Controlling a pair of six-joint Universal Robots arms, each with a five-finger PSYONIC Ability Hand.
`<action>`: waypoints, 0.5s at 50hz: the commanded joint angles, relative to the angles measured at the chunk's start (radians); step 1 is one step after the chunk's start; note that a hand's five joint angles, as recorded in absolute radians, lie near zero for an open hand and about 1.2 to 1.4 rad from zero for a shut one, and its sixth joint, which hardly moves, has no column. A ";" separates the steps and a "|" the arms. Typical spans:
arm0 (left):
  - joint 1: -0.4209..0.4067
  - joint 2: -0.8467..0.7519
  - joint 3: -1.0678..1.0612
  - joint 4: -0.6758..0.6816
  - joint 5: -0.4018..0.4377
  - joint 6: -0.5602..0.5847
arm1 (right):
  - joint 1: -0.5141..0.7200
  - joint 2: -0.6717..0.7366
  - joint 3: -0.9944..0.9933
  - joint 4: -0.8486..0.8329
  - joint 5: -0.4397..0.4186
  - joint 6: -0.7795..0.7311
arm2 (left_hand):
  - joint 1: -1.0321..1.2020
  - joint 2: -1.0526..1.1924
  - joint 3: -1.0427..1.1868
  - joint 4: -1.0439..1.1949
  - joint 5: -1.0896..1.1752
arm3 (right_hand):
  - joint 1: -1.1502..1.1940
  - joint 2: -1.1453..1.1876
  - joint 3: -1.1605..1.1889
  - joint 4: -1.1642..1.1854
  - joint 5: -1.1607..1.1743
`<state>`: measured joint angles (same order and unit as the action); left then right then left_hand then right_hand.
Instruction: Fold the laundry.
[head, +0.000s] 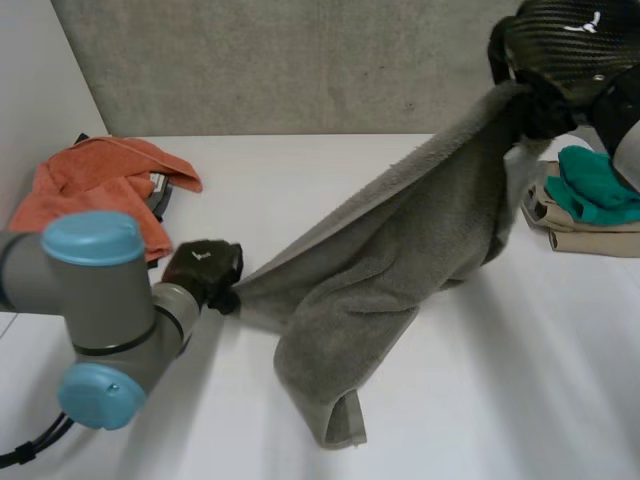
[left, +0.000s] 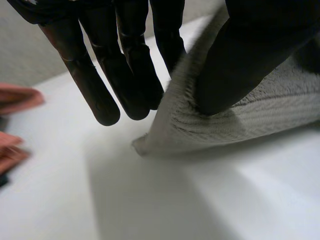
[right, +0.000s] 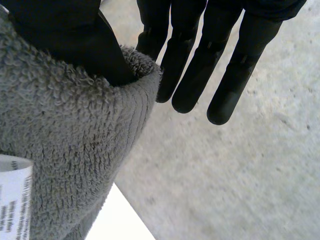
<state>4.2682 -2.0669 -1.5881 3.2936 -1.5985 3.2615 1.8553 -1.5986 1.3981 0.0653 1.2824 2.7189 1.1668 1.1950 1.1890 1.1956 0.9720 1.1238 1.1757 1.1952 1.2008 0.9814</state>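
Note:
A grey towel (head: 400, 250) hangs stretched between my two hands, with its loose lower part resting on the white table (head: 500, 380). My left hand (head: 205, 268) is low by the table and pinches one towel corner (left: 240, 120) between its thumb (left: 250, 55) and straight fingers (left: 125, 65). My right hand (head: 560, 60) is raised high at the far right. It pinches another corner of the towel (right: 60, 140) between its thumb (right: 75, 40) and fingers (right: 187, 75). A white label (right: 12, 200) is sewn on near that corner.
An orange cloth (head: 100, 185) lies crumpled at the table's far left over a dark object (head: 165, 190). At the far right, a teal cloth (head: 595, 185) sits on folded beige cloth (head: 585, 228). A grey wall (head: 300, 60) stands behind the table.

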 joint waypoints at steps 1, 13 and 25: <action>0.004 0.371 -0.104 0.011 -0.032 0.006 | -0.122 0.015 -0.016 0.177 -0.012 -0.210 | 0.229 0.201 0.207 0.201 0.250 | 0.273 0.221 0.201 0.195 0.240; 0.006 0.538 -0.131 -0.017 -0.031 0.174 | -0.142 0.147 0.033 0.404 0.031 -0.579 | 0.229 0.201 0.207 0.201 0.250 | 0.273 0.221 0.201 0.195 0.240; 0.001 -0.099 0.241 -0.002 -0.098 0.518 | -0.105 0.560 -0.158 0.180 0.208 -0.561 | 0.229 0.201 0.207 0.201 0.250 | 0.273 0.221 0.201 0.195 0.240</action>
<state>4.2698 -1.8835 -1.6028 3.2820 -1.6531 3.6890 1.7374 -1.2077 1.3755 0.4005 1.3969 2.1395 1.1668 1.1989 1.1968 1.1997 0.9720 1.1238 1.1757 1.1952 1.2015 0.9992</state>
